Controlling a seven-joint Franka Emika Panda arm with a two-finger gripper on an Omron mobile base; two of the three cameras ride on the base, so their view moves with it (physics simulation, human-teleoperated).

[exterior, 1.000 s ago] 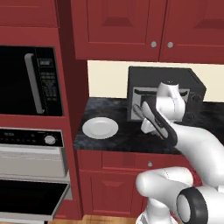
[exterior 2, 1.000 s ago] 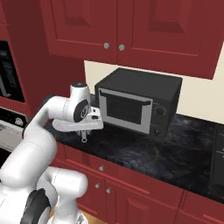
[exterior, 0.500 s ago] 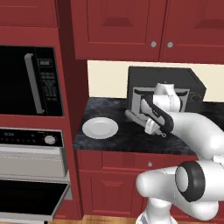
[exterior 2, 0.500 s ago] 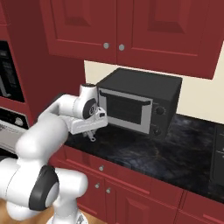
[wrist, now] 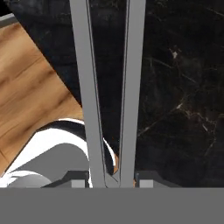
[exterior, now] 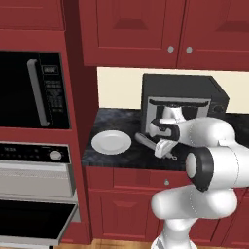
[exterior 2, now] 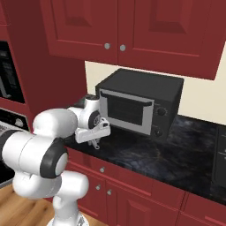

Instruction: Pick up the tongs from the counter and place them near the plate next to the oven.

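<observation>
Robot arm carries tongs above a kitchen counter.
The two-finger gripper (exterior: 164, 147) grips the slim grey metal tongs (wrist: 109, 92) at their joined end, above the black speckled stone counter (exterior: 127, 151), just right of the small round white plate (exterior: 111, 142).

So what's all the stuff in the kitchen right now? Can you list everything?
tongs: one, grey metal, held in the gripper above the counter, just right of the plate
plate: one, white, on the counter's left end
counter: one, black speckled stone, over red cabinet fronts
toaster oven: one, black box with silver-framed door, on the counter against the wall
wall oven: one, black control strip with a round knob, left of the counter
microwave: one, black, built in above the wall oven
upper cabinets: red doors with silver knobs, above the counter
floor: wooden, brown
gripper: one, shut on the tongs
arm: one, white with dark joints
</observation>
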